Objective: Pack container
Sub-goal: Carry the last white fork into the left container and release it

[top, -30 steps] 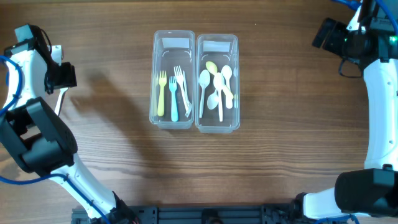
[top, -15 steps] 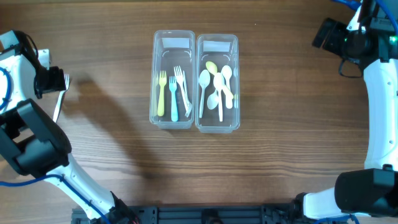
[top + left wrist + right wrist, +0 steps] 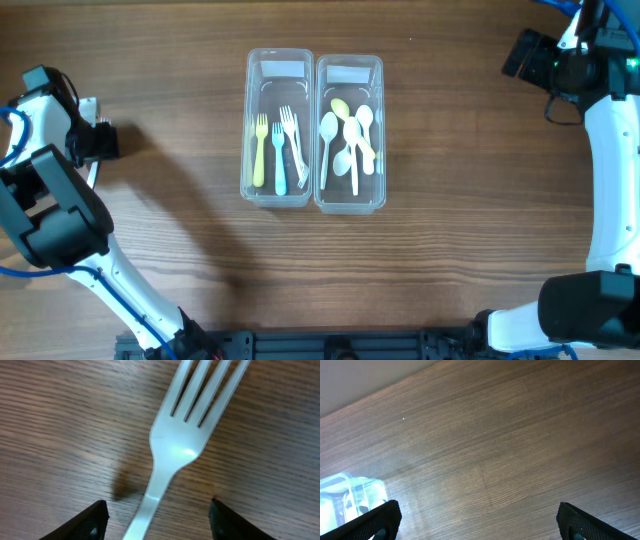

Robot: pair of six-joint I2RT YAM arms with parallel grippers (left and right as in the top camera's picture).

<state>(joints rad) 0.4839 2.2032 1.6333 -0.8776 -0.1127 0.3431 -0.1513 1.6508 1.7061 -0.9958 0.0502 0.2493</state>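
Note left gripper (image 3: pixel 159 512) released, straddling handle of white fork (image 3: pixel 180 445) flat on table (image 3: pixel 450 250) far left, well apart from fork container (image 3: pixel 250 120), right gripper (image 3: pixel 479 522) released, empty; expect thin handle skidding or pivoting away on off-centre close.

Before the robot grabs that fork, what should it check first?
1. Left gripper open: ok.
2. Fork between its fingers: ok.
3. Nothing lying on the fork: ok.
4. Fingers low enough to grab: cannot tell.
5. Room left in the fork box: ok.
6. Right gripper away from the fork box: ok.
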